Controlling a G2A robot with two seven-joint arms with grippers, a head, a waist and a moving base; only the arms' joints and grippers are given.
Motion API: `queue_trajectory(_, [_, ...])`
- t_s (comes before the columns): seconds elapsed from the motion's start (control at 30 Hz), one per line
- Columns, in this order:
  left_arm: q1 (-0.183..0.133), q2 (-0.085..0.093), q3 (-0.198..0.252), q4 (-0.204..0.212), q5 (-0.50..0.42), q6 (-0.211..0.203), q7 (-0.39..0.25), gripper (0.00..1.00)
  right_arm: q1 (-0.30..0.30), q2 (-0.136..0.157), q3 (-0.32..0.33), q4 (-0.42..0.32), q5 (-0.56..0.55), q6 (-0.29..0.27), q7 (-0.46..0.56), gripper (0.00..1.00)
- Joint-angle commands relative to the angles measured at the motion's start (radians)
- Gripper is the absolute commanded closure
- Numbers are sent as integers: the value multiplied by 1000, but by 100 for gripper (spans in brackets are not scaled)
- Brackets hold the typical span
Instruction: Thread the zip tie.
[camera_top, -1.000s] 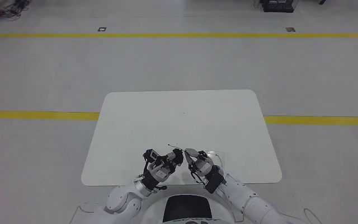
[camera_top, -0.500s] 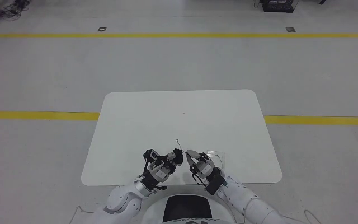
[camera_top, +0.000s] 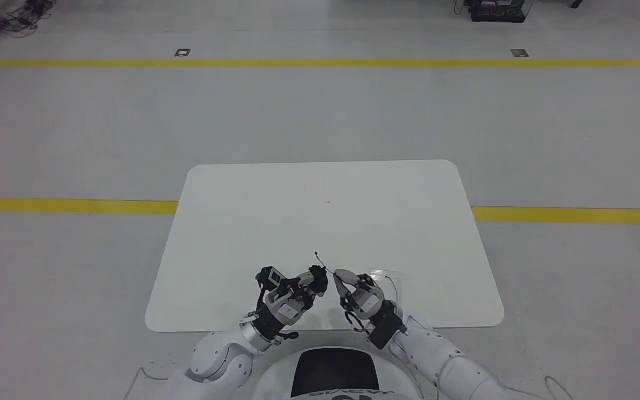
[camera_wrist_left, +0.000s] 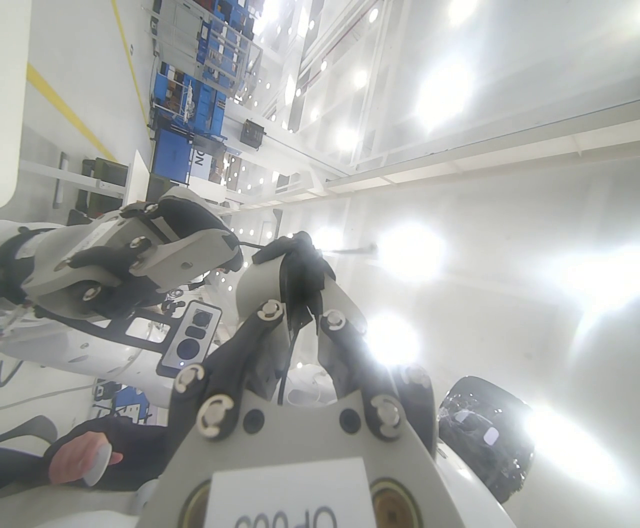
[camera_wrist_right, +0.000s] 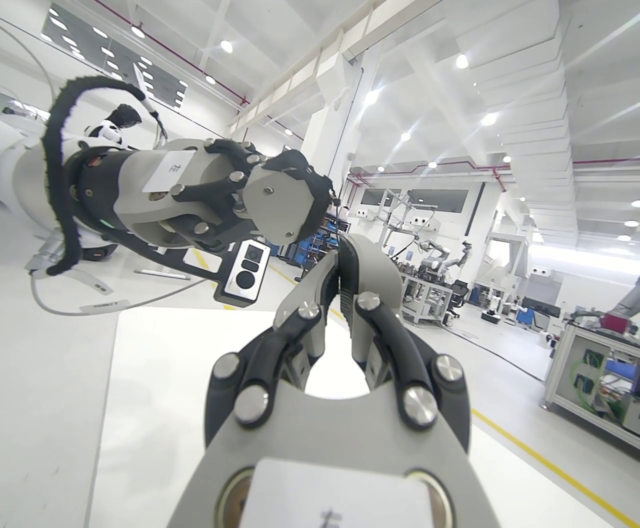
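At the 6 o'clock edge of the white surface (camera_top: 330, 200), both grippers are hovering tip to tip above it, the right gripper (camera_top: 341, 281) sitting just at 3 o'clock of the left gripper (camera_top: 314, 282). The left gripper is pinching the black zip tie (camera_wrist_left: 350, 249) with its fingers pressed together. A short free end is sticking out past the tips, and from above it is pointing toward 11 o'clock. The rest of the strap is trailing back between the fingers. The right gripper's fingers are also lying narrow and closed, and a thin dark line is running between its tips and the left gripper, so it appears to be pinching the same tie. Which end is carrying the locking head is too small to tell.

The tie is looking very light, thin and springy, and probably slick, so it is likely to bow or twist under any sideways push. Holding it close behind the free tip is keeping the unsupported length short and stiff. The head end is best pinched by its flat sides, leaving the slot unblocked.
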Motion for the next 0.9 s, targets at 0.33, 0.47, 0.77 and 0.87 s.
queue_trajectory(0.33, [0, 0, 0, 0, 0, 0, 0, 100, 1, -2, -5, 10, 0, 0, 0, 100])
queue_trajectory(0.47, [0, 0, 0, 0, 0, 0, 0, 100, 1, -3, -8, 14, 0, 2, 0, 100])
queue_trajectory(0.77, [0, 0, 0, 0, 0, 0, 0, 100, -3, -4, -7, 22, 0, 1, 0, 100])
queue_trajectory(0.87, [0, 0, 0, 0, 0, 0, 0, 100, -2, -4, -10, 27, 0, 4, 0, 100])
